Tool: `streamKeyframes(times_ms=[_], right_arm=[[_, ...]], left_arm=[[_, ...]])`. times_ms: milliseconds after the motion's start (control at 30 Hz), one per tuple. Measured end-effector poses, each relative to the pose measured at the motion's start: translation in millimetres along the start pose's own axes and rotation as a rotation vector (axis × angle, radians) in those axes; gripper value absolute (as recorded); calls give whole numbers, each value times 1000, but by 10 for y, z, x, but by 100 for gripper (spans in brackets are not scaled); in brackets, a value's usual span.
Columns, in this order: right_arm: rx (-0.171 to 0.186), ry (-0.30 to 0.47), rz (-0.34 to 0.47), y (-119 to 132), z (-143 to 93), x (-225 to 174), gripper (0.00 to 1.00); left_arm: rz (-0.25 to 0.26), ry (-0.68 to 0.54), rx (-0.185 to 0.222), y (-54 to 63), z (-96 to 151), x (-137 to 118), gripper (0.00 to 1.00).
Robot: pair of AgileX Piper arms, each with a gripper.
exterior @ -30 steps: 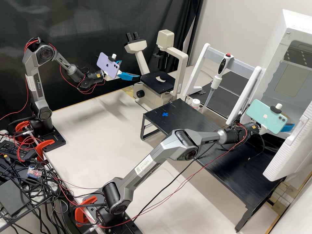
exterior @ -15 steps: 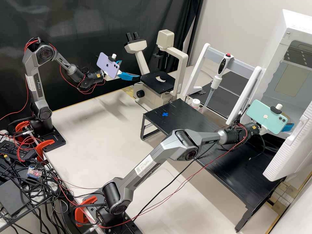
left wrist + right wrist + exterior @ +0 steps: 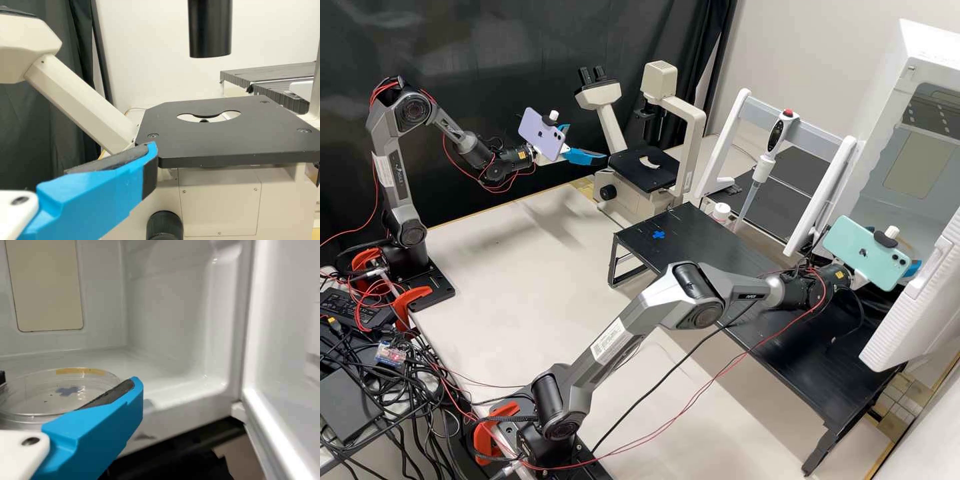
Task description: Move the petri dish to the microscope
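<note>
Black curtain (image 3: pixel 487 40) beside plain pale wall (image 3: pixel 813 40)

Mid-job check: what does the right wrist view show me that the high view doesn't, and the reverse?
Right wrist view: the clear petri dish at the right gripper, with an amber strip along its rim and a bluish mark on or under it; I cannot tell which.

High view: the microscope, the left gripper beside it, open, the upright pipette and the low black table.

Both: the right gripper, and the white cabinet with its door open.
</note>
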State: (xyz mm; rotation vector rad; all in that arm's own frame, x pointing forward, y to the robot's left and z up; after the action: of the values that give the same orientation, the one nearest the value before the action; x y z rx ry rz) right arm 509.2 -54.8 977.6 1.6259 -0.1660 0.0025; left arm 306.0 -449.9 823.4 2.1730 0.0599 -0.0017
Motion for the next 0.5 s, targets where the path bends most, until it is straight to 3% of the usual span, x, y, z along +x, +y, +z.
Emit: streamKeyframes(times_ms=[233,500], right_arm=[[46,17,22,82,-4,-320,0],[32,16,45,72,-13,-834,0]], left_arm=[[0,0,0,0,0,0,100],[0,0,0,0,0,0,100]])
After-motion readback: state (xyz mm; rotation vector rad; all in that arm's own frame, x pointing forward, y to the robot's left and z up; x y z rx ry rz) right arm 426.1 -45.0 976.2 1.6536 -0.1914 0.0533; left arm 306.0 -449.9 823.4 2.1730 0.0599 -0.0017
